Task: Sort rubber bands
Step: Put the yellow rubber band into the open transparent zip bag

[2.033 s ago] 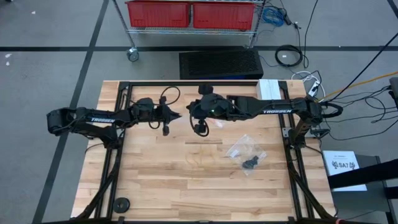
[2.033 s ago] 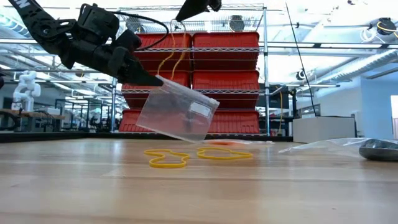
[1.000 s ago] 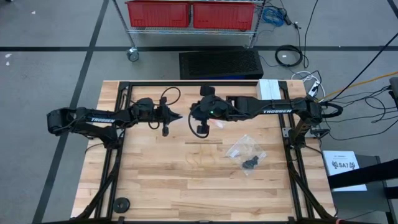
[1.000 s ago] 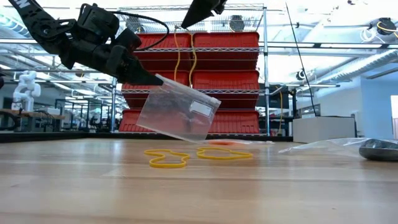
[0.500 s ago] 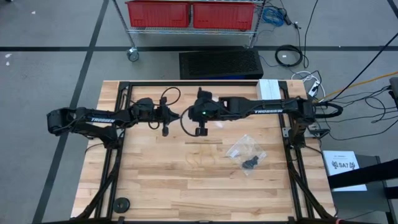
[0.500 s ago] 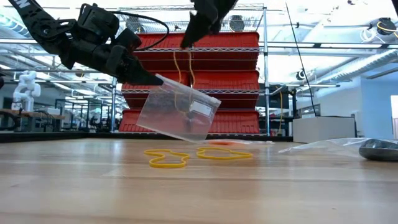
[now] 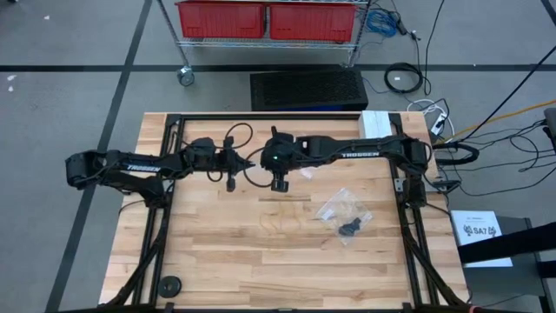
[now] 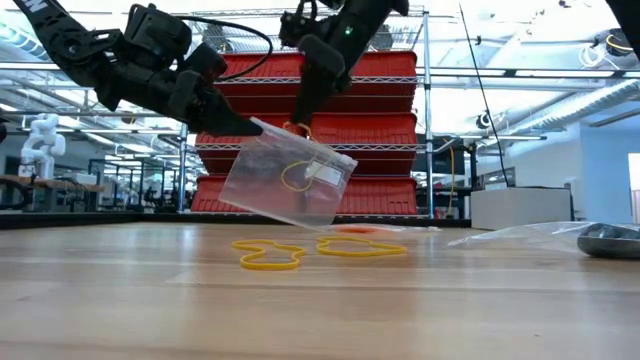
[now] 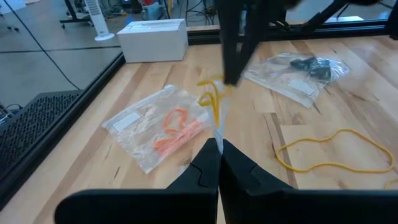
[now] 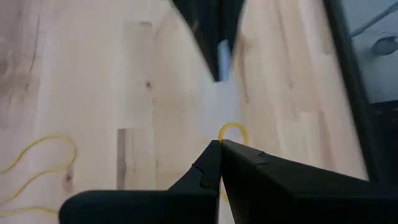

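My left gripper (image 8: 250, 127) is shut on a clear plastic bag (image 8: 285, 190) that hangs in the air over the table's far middle. My right gripper (image 8: 297, 122) comes down from above onto the bag's upper edge, shut on a yellow rubber band (image 8: 295, 178). The band's lower loop shows inside the bag's outline. In the left wrist view the band (image 9: 211, 99) curls just past my left gripper (image 9: 217, 142), under the right gripper's dark fingers (image 9: 233, 43). Two more yellow rubber bands (image 8: 268, 255) (image 8: 360, 247) lie flat on the wood below. My left gripper pinches the clear bag's upper edge (image 9: 219, 124) at one corner between its two fingers, coming slightly downward from the table's left. The bag hangs tilted below, clear of the table. My right gripper pinches the yellow band's top (image 8: 298, 130) between its fingertips, slanting steeply down. The band (image 10: 233, 132) hangs slack below.
A clear bag with orange bands (image 9: 165, 127) lies flat on the table beyond the held bag. A bag with black bands (image 7: 345, 211) lies to the right. A white box (image 9: 152, 38) stands at the far edge. A black round piece (image 7: 170, 284) sits near the front left corner.
My right gripper has come down onto the bag that my left gripper holds, tipping more steeply downward. The yellow band hanging from it has sunk with it, and its lower loop now shows within the bag's outline.
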Robot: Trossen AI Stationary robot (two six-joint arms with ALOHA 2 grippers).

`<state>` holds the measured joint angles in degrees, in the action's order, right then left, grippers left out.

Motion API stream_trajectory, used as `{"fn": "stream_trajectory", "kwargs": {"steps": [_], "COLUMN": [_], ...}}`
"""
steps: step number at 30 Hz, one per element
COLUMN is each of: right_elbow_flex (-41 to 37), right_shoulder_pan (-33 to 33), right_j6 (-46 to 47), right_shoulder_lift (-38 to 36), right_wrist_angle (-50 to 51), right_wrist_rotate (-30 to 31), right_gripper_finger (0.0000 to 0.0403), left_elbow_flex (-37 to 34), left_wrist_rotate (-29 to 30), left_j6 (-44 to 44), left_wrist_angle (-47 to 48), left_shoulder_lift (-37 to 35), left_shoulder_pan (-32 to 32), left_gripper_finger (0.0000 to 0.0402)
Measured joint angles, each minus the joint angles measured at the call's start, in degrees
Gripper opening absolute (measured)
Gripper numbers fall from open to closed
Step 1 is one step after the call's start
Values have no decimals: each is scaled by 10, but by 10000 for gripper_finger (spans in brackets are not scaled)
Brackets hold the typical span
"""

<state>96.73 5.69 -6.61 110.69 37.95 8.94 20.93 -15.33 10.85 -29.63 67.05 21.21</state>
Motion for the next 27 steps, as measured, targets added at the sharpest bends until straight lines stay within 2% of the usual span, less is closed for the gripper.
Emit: {"fn": "stream_trajectory", "kwargs": {"steps": [5, 27], "right_elbow_flex": [0, 0], "right_shoulder_pan": [3, 19], "right_j6": [3, 25], "right_shoulder_lift": [12, 9], "right_wrist_angle": [7, 0], "right_wrist_rotate": [-20, -18], "right_gripper_finger": [0, 0], "left_elbow_flex": [0, 0], "left_wrist_rotate": [0, 0], "left_j6": [0, 0], "left_wrist_angle": [-1, -3], "left_shoulder_lift": [0, 0], "left_shoulder_pan": [0, 0], "left_gripper_finger": [2, 2]}}
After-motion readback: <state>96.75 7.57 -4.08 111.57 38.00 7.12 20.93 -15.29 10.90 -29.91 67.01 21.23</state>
